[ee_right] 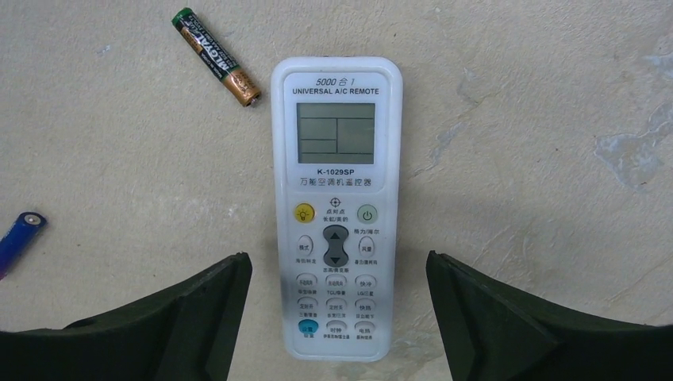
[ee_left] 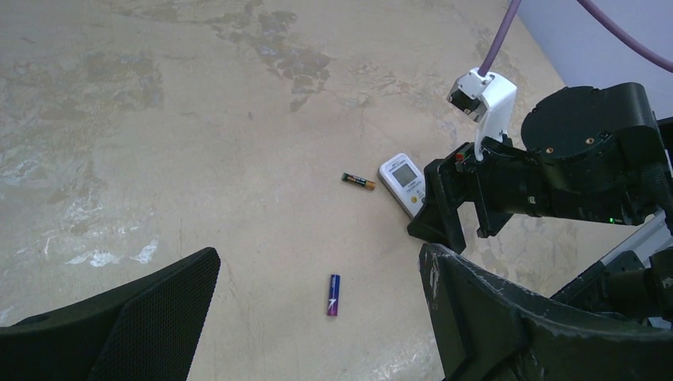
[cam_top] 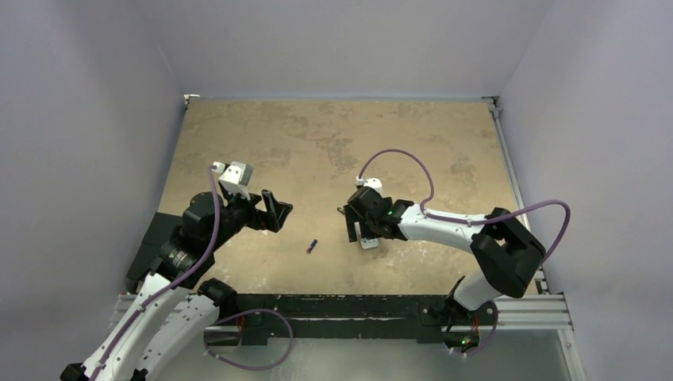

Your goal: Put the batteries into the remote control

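The white oblong plastic remote control (ee_right: 336, 206) looks smooth and faintly glossy; the dark brown gold-ended battery (ee_right: 216, 55) has a shiny wrapper; the mottled beige tabletop (ee_right: 516, 119) is matt.

White remote (ee_right: 336, 214), purple-blue batt. (ee_left: 334, 294), dark/gold batt. (ee_right: 216, 57), mottled tan table (cam_top: 317, 135).

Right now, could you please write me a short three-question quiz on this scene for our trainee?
1. True or false: the remote control lies with its buttons facing up.
2. Which battery lies closest to the remote control's screen end? A) the purple-blue battery B) the dark brown battery C) both equally close
3. Fill in: the right hand, with one finger on either side of the remote control, is ____ (open or shut).
Key: 1 true; 2 B; 3 open.
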